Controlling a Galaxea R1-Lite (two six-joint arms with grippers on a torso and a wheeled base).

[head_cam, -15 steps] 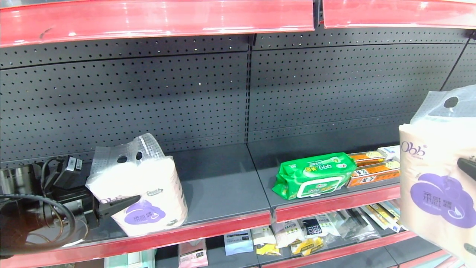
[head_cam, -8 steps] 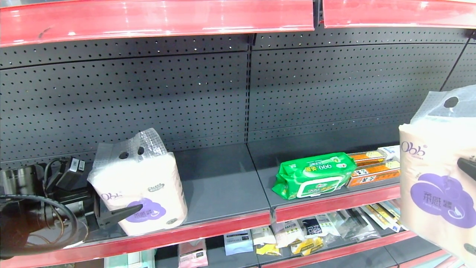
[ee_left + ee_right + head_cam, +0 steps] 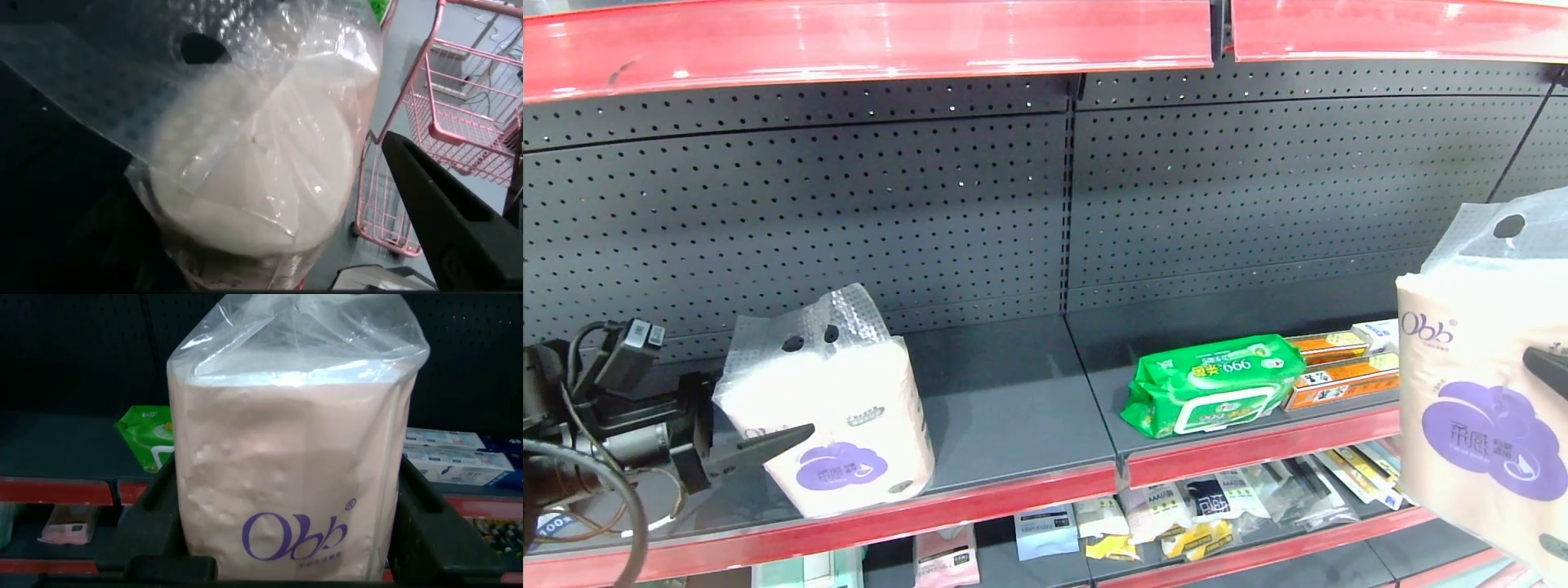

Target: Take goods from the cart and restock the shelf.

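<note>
We see our left claw [image 3: 783, 434] wide open by the white tissue pack [image 3: 837, 416], which stands on the shelf [image 3: 1013, 408] at 8 o'clock. Our right claw [image 3: 288, 539] squeezes the tan tissue pack [image 3: 1478, 384] at 3 o'clock.

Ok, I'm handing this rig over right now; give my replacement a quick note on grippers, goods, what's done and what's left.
Left gripper: open, astride the white plastic-wrapped tissue pack, which stands upright on the dark grey shelf board.
Right gripper: shut on a cream plastic-wrapped tissue pack, held in the air before the shelf's right end.
Done: white pack shelved.
To do: draw the left arm clear, then shelve the cream pack, perhaps beside the green wipes pack.
</note>
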